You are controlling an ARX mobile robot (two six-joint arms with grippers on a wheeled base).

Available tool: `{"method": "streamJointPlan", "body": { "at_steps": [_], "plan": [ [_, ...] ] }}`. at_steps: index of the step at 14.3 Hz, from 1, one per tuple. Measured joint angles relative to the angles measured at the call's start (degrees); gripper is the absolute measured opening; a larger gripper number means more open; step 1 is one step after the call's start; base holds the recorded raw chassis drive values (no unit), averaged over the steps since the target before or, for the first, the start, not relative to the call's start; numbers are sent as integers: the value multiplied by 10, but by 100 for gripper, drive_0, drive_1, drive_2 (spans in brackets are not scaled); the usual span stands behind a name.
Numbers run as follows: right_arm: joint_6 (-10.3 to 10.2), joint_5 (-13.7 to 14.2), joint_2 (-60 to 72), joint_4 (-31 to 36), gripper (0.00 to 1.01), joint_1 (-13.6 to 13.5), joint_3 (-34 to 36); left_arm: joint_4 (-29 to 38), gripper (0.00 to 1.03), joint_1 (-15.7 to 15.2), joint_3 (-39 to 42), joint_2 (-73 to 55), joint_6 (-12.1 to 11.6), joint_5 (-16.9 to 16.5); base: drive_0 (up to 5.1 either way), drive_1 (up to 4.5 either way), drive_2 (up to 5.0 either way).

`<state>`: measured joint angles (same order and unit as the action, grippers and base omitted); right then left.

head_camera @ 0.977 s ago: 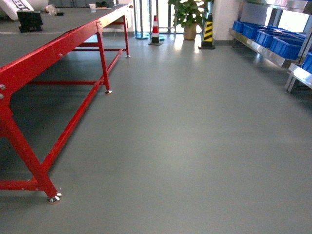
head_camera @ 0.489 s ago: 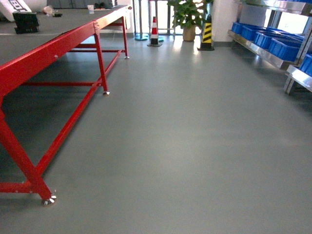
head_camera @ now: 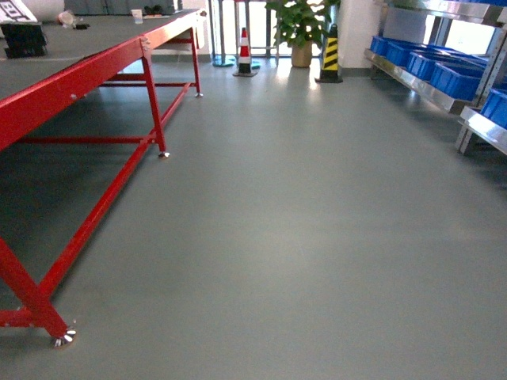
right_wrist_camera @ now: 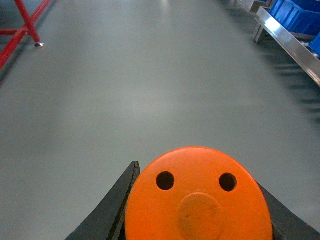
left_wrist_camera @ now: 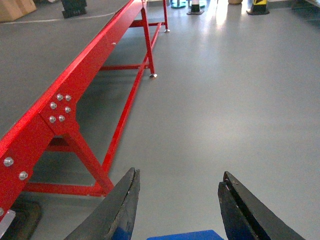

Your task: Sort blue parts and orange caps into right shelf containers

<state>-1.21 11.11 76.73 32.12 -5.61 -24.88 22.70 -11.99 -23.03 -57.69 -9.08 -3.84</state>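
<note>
Grey floor (head_camera: 317, 237) fills head view; wrists show orange cap (right_wrist_camera: 197, 197), blue part (left_wrist_camera: 185, 235).

We are rolling forward and turning slightly right: red table (head_camera: 87, 75) is sliding left and lower in head view, its near foot (head_camera: 62, 339) nearing bottom-left corner. Striped cones (head_camera: 329, 54), potted plant (head_camera: 299, 28) and blue bins (head_camera: 444, 70) are drifting leftward.

Grey glossy floor (head_camera: 301, 222), long red-framed table (head_camera: 79, 79) at left, steel shelving (head_camera: 412, 79) at right, potted plant (head_camera: 299, 28) beyond.
</note>
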Motion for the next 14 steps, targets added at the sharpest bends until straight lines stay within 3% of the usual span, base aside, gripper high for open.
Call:
{"method": "streamJointPlan", "body": {
  "at_steps": [5, 14],
  "plan": [
    [0, 1, 0, 0, 44, 0, 0, -1, 43, 0, 0, 0, 0, 1, -71, 464, -297],
    [0, -2, 0, 2, 44, 0, 0, 1, 43, -2, 0, 1, 0, 4, -12, 409, -432]
  ]
}}
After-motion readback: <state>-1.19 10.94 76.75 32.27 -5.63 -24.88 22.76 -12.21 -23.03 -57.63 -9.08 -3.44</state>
